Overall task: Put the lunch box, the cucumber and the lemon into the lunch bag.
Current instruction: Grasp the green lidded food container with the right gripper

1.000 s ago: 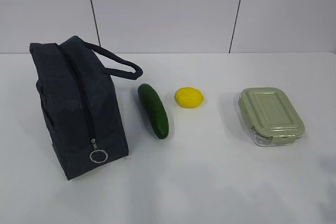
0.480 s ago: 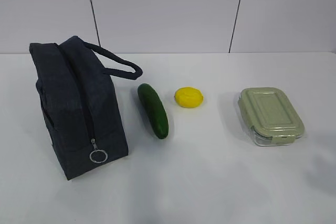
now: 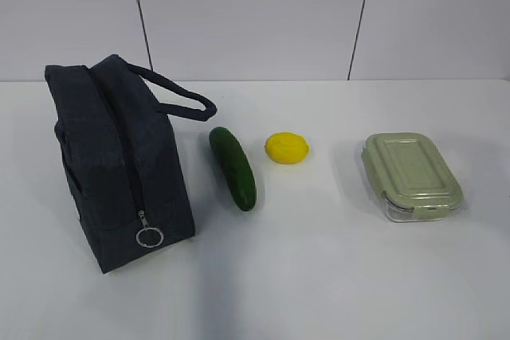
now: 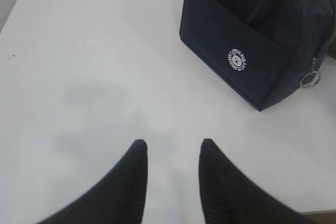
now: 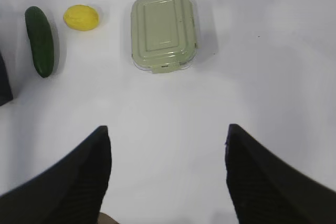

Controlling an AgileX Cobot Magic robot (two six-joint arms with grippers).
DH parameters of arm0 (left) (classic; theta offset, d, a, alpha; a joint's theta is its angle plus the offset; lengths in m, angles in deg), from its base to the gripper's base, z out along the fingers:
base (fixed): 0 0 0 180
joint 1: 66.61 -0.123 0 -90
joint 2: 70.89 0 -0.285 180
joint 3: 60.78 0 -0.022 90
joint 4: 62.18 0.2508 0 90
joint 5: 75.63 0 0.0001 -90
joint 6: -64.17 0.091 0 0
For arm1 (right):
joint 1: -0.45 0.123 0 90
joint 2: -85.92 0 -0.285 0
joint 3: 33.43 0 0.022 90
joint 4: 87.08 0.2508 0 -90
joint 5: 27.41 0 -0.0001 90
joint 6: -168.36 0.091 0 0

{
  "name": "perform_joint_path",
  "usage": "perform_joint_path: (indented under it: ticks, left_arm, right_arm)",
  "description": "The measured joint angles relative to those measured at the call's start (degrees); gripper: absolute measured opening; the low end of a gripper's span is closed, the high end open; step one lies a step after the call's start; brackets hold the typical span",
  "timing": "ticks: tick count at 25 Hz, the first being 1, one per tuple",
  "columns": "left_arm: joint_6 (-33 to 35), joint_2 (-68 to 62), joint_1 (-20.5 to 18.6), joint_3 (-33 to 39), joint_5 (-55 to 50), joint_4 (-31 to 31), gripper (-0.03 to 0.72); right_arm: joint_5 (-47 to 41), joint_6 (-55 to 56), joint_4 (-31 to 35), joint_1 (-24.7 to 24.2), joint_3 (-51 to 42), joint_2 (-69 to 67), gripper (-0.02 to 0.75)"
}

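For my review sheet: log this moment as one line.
lunch bag: zipped | cucumber, lemon, lunch box: on table, untouched | left claw: open, empty | right claw: open, empty

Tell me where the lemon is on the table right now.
In the exterior view the lemon lies on the white table near the middle, just right of the cucumber and well left of the lunch box, touching neither.
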Motion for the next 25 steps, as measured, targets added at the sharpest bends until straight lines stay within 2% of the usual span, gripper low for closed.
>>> perform_joint_path:
  ticks: [11, 22, 25]
  left_arm:
    - [0.00, 0.00, 0.00, 0.00, 0.00, 0.00, 0.242]
    - [0.00, 0.00, 0.00, 0.00, 0.00, 0.00, 0.251]
    - [0.00, 0.00, 0.00, 0.00, 0.00, 0.00, 0.245]
  right_arm:
    - [5.17, -7.53, 4.99, 0.00, 9.98, -21.97, 0.515]
    - [12.94, -24.81, 18.18, -0.14, 11.38, -41.76, 0.515]
    - [13.64, -30.15, 22.96, -2.37, 11.38, -44.52, 0.515]
